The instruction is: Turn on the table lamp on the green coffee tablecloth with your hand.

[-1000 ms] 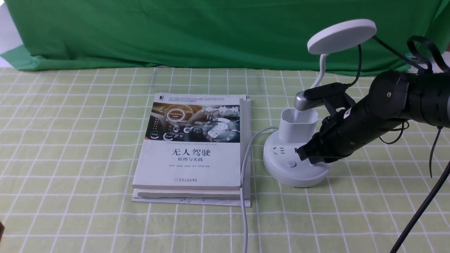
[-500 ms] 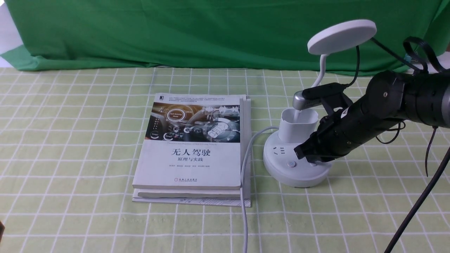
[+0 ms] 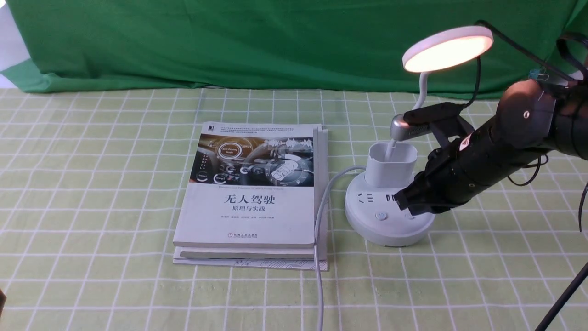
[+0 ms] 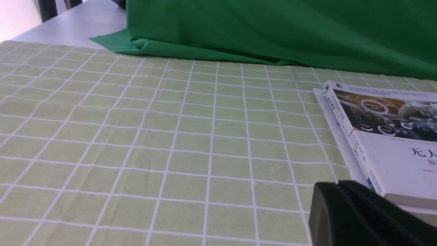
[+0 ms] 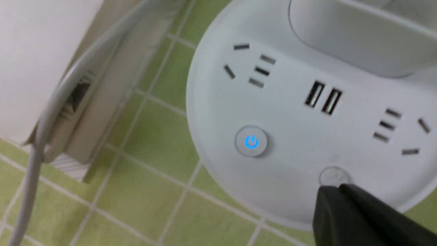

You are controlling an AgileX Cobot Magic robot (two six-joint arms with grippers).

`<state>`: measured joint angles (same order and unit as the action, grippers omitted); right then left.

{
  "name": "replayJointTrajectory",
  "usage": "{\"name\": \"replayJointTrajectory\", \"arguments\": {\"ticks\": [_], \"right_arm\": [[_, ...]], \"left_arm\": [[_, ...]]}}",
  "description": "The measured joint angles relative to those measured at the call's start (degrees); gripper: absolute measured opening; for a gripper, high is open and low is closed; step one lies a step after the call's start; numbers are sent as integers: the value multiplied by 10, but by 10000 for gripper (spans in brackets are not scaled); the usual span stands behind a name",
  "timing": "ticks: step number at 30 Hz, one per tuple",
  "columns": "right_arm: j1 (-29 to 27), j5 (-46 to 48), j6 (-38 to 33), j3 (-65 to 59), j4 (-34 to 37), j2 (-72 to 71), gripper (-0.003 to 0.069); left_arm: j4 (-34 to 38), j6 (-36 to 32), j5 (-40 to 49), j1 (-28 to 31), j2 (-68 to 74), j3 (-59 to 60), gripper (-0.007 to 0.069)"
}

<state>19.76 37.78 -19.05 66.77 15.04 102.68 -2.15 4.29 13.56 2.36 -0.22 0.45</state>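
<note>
Our green coffee tablecloth (image 3: 115, 184) covers the bench, a pale yellow-green ground crossed by a white grid. Behind it we see the plain dark green backdrop cloth (image 3: 275, 41).

Our right arm (image 3: 500, 133), black with dark cables, reaches in from the right side of the front view. Its end effector (image 3: 406, 207) is clenched, with its fingertips over the front part of the lamp's base, close to 1 of the 2 buttons. We cannot tell from these views whether it touches the base.

The books (image 3: 248, 184) lie stacked on the cloth, left of the lamp, the top cover showing a car dashboard photo above Chinese lettering.

The table lamp (image 3: 388, 230) stands upright on the cloth, right of the books, and its disc head glows warm white. Its round base carries a cup-shaped holder, sockets, 2 USB ports and the 2 buttons; 1 button shows a blue power symbol.

The white cable (image 3: 318, 276) runs from the base along the right edge of the books towards us.

Of our left end effector (image 4: 355, 212) we see only a dark portion in its wrist view, but it is clenched.
</note>
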Motion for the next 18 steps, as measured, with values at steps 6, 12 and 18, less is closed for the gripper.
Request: {"name": "replayJointTrajectory", "arguments": {"ticks": [6,12,18], "right_arm": [[3,0,10,-50,-2,-48,35],[28,-4,33,-122,-2,-161,35],[55,-3,72,-217,-2,-301,35]], "left_arm": [[0,0,0,0,0,0,3],[0,0,0,0,0,0,3],[0,0,0,0,0,0,3]]}}
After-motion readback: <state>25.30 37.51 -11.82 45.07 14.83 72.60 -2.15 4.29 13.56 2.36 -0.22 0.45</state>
